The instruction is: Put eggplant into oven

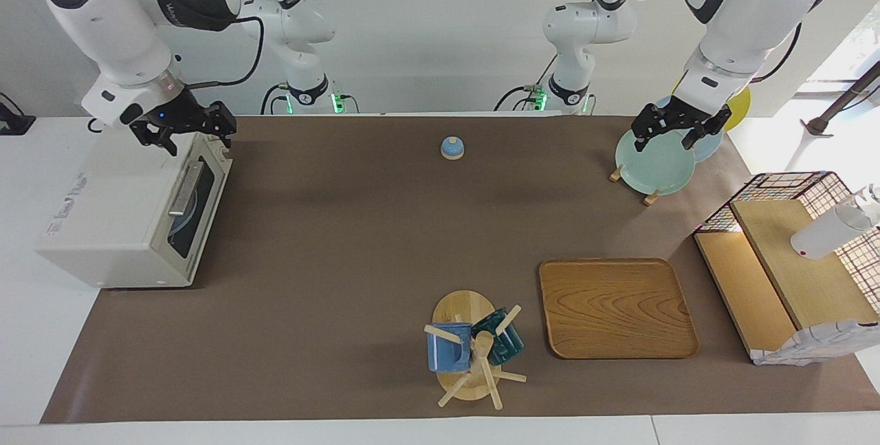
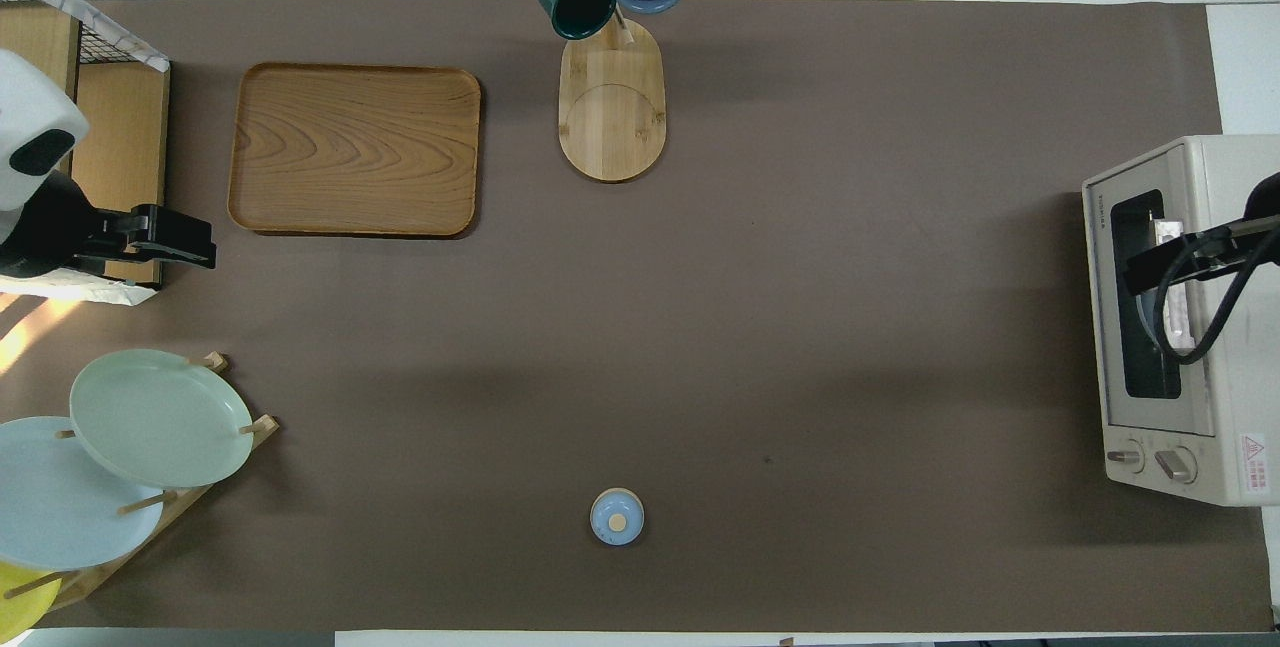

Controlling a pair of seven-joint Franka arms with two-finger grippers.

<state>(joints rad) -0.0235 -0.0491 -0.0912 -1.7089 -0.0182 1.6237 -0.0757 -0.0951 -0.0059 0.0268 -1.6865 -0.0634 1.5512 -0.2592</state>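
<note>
The off-white oven stands at the right arm's end of the table, and its dark glass door is shut. It also shows in the overhead view. The eggplant is not in sight in either view. My right gripper is open and empty, in the air just over the top front edge of the oven; in the overhead view it covers part of the door. My left gripper is open and empty, in the air between the plate rack and the wooden tray, and waits.
A small blue bell sits mid-table near the robots. A wooden tray and a mug tree with two mugs lie farther out. A wire-mesh wooden shelf rack stands at the left arm's end.
</note>
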